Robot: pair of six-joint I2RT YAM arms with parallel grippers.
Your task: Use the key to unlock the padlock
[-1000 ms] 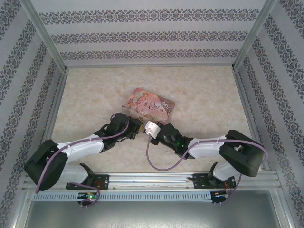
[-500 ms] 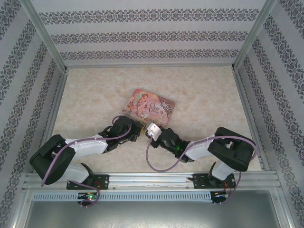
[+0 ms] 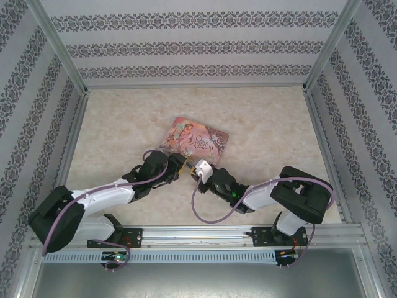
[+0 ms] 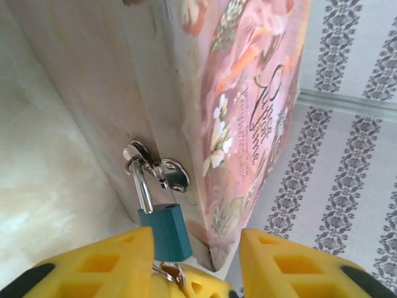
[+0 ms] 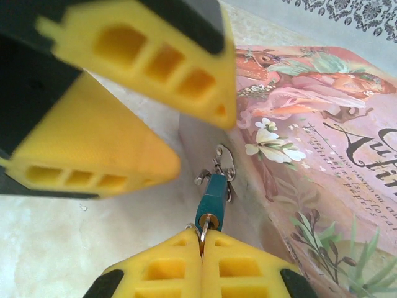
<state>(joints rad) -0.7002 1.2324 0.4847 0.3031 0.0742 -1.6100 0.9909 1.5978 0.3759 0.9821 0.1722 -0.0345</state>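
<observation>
The L arm [image 3: 105, 195] & R arm [image 3: 267, 192] are stretched low and fwd, bent in toward the middle. The L gripper [image 4: 195, 236] is held open, its yellow fingers [image 4: 111, 264] spread wide apart. The R gripper [image 5: 201, 239] is pointed at it, its fingers [image 5: 245, 267] pressed tight together on the key [image 5: 205, 225].

**Desk Surface: One Item Resting**

The desk [image 3: 267, 118] has a pale beige, marbled top. A pink illustrated tin [image 3: 195, 138] lies flat on it, lid up. It sits near the middle and is skewed to the desk's sides. Its pale side wall meets the surface along the near side.
</observation>
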